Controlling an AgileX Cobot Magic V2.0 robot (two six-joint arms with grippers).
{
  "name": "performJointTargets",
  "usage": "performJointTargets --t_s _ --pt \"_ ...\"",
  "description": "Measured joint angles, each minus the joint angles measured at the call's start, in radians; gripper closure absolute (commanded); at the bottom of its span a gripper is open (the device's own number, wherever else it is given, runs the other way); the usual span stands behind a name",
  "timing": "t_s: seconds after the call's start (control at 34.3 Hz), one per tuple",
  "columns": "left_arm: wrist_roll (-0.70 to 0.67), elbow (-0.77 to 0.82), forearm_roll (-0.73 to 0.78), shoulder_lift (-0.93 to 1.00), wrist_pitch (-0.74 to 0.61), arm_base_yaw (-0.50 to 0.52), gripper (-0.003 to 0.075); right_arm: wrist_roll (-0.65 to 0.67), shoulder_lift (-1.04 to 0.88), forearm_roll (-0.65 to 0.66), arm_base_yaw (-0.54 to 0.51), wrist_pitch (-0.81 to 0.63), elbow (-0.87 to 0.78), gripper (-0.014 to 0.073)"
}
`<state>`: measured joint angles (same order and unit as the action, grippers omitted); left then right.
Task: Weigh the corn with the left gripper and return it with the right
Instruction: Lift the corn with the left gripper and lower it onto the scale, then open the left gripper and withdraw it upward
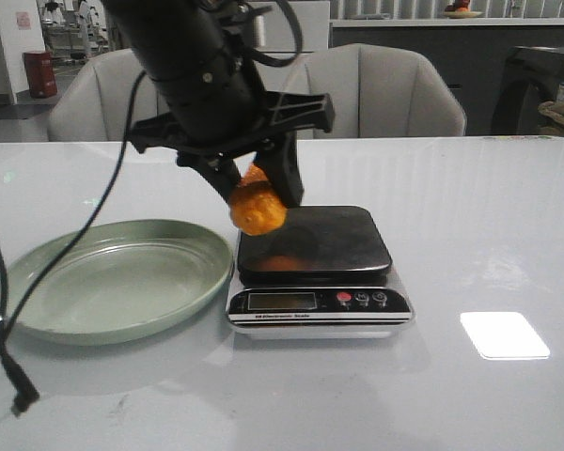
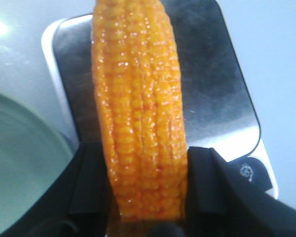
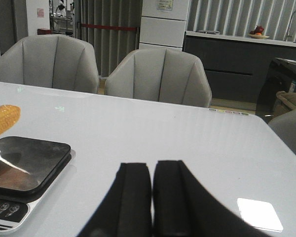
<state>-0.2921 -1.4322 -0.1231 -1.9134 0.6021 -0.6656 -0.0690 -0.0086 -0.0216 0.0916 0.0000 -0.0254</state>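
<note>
The orange-yellow corn (image 1: 258,209) hangs in my left gripper (image 1: 260,193), which is shut on it, just above the left edge of the black scale (image 1: 315,246). In the left wrist view the corn (image 2: 138,113) fills the middle between the two black fingers (image 2: 91,182), with the scale's dark platform (image 2: 212,94) under it. In the right wrist view my right gripper (image 3: 153,197) is part open and empty over the bare table, right of the scale (image 3: 24,165); the corn's tip (image 3: 4,116) shows at the left edge. The right gripper is out of the front view.
A pale green plate (image 1: 38,301) lies empty left of the scale. The scale's display and buttons (image 1: 357,299) face the front. A black cable (image 1: 19,395) trails over the table's front left. Grey chairs (image 1: 385,89) stand behind the table.
</note>
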Motion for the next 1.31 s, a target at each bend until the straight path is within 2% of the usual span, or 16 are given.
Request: performJointTargets --t_s 0.09,0.2,0.26,0.29,0.58,0.82,0.99,1.31 --pt "0.001 -0.021 -0.017 -0.039 -0.013 -0.024 0.0482 0.0 0.0 0.0 0.0 0.0 0.0 0.04" --pt "0.001 -0.049 -0.03 -0.084 -0.02 -0.036 0.0235 0.0 0.0 0.0 0.0 0.0 0.0 0.04" --pt "0.001 -0.057 -0.04 -0.1 -0.024 -0.035 0.014 0.0 0.0 0.0 0.0 0.0 0.0 0.04" --pt "0.001 -0.059 -0.041 -0.103 -0.026 -0.035 0.0126 0.0 0.0 0.0 0.0 0.0 0.0 0.04" --pt "0.017 -0.076 -0.003 -0.071 0.013 -0.035 0.0127 0.0 0.0 0.0 0.0 0.0 0.0 0.04" --pt "0.019 -0.029 0.082 0.099 0.038 -0.035 0.0127 0.0 0.0 0.0 0.0 0.0 0.0 0.04" --pt "0.019 0.116 0.123 0.296 0.005 -0.035 0.0127 0.0 0.0 0.0 0.0 0.0 0.0 0.04" --pt "0.019 0.486 0.187 0.757 0.0 -0.035 0.0127 0.0 0.0 0.0 0.0 0.0 0.0 0.04"
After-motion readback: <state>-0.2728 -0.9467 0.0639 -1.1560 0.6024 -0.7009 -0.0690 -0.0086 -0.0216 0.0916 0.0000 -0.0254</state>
